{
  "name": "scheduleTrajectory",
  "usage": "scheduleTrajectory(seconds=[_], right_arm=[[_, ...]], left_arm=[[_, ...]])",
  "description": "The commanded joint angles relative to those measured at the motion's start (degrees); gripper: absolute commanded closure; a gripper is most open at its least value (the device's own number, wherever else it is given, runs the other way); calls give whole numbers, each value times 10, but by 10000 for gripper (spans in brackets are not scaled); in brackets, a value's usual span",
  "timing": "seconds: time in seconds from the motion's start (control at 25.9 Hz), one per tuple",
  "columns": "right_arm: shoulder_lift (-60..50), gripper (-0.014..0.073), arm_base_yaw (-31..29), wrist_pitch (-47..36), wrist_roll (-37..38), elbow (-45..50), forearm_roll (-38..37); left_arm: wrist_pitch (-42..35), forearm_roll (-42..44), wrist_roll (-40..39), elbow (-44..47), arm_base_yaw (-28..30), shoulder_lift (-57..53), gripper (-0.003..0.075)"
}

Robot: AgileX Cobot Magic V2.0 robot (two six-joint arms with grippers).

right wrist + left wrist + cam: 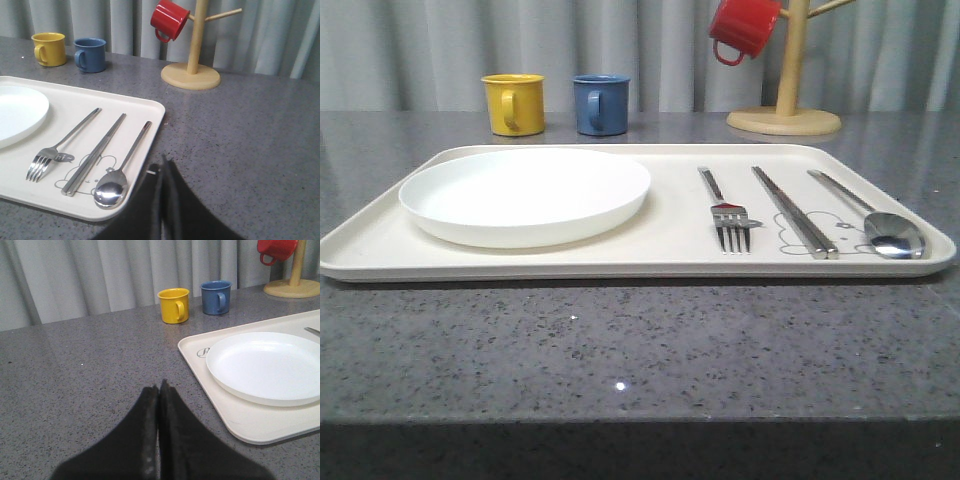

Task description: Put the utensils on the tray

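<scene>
The fork [725, 213], the pair of chopsticks [794, 212] and the spoon [876, 220] are all lying side by side on the right half of the tray [380, 240], handles pointing away from the robot, each a little apart from its neighbour. The chopsticks are lying over the rabbit drawing, and the fork tines are sitting next to the "hi" bubble. A white plate [525, 193] is occupying the left half of the tray. By the look of it, the placing is already finished.

The left end effector [159, 390] is drawn back on the robot's side, raised and pointing forward, with its fingers pressed together and nothing between them. The right end effector [162, 165] is drawn back and raised too, pointing forward, likewise closed and carrying nothing.

These utensils are probably light, stiff and slippery: thin polished metal lying flat leaves little for fingers to get under. If any piece needed shifting, I would judge the middle of the handle the best hold, pinched across its narrow width. The chopsticks are likely the trickiest, since the two flat sticks are touching and could slide apart.
</scene>
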Motion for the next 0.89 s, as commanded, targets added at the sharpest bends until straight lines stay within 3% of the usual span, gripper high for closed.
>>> scheduleTrajectory(seconds=[0.0,0.39,0.7,0.85], right_arm=[[5,664,-2,-51,-4,-14,-8],[5,664,-2,-51,-4,-14,-8],[5,664,-2,-51,-4,-14,-8],[5,664,-2,-51,-4,-14,-8]], left_arm=[[-47,-5,-6,-16,2,7,739],[-70,0,-6,-1,6,-3,739],[-119,0,-6,111,116,-68,739],[-177,-5,-6,172,126,-69,739]])
